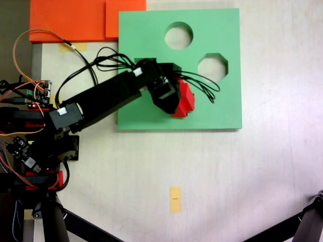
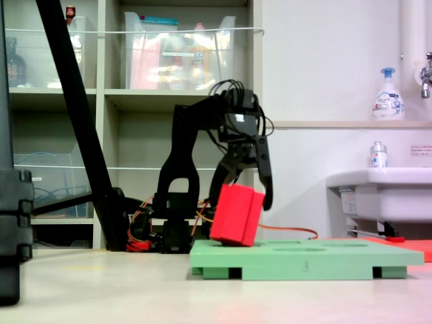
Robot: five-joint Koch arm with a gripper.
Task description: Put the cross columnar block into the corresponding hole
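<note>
The red cross columnar block (image 1: 185, 101) (image 2: 236, 214) is tilted, its lower end touching the top of the green foam board (image 1: 151, 35) (image 2: 304, 260) near the board's middle. My black gripper (image 1: 177, 103) (image 2: 244, 196) comes down over the block's upper part with one finger on each side, shut on it. The corresponding plus-shaped hole is hidden under the arm and the block. In the view from above, the arm reaches in from the left across the board.
The board has a round cutout (image 1: 178, 35) and an octagonal cutout (image 1: 212, 66) to the right of the gripper. Orange foam pieces (image 1: 70, 20) lie at the top left. A yellow tape mark (image 1: 175, 199) sits on the table. A white sink (image 2: 378, 192) stands behind.
</note>
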